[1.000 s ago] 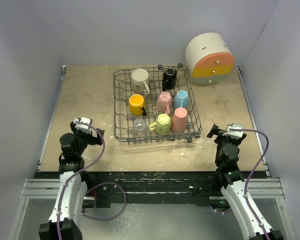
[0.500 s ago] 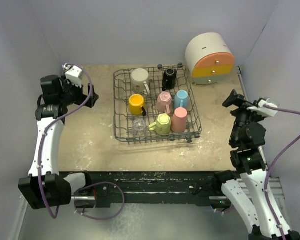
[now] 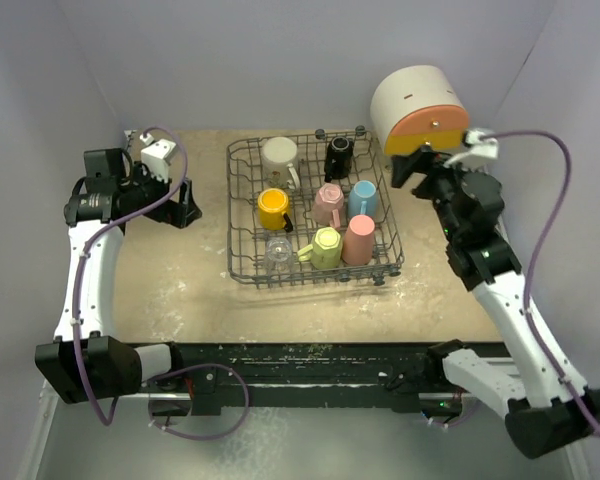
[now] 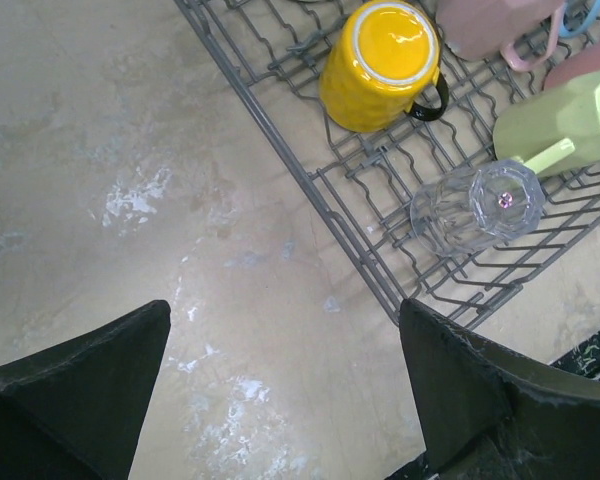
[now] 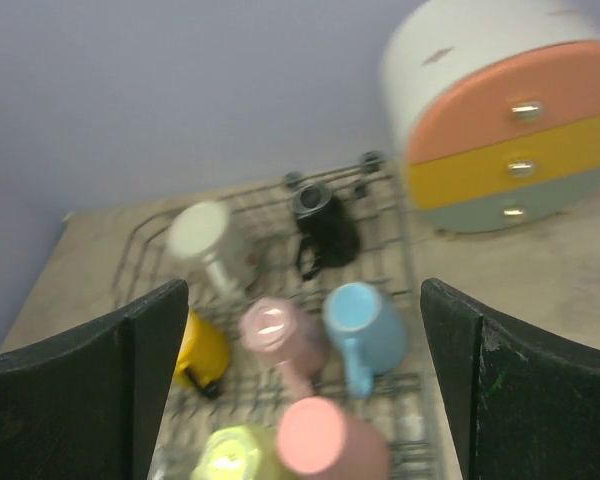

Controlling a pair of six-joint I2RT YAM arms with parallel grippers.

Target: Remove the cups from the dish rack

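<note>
Right arm has swung in from the table's right edge. The right gripper [image 3: 405, 168] now hangs by the far right corner of the dish rack [image 3: 236, 210], overlapping the drawer container [image 3: 415, 95] in the top view. The left gripper [image 3: 184, 206] has risen and sits left of the rack over the table [image 3: 170, 280]. We see both sets of fingers spread wide, with nothing between them.

All eight cups are in the rack, unmoved:
- Far row: cream cup [image 3: 278, 155], black cup [image 3: 338, 156].
- Middle: orange-yellow cup [image 3: 273, 207], pink cup [image 3: 328, 203], light blue cup [image 3: 363, 197].
- Near row: clear glass [image 3: 278, 253], yellow-green cup [image 3: 326, 247], salmon cup [image 3: 359, 240].
</note>
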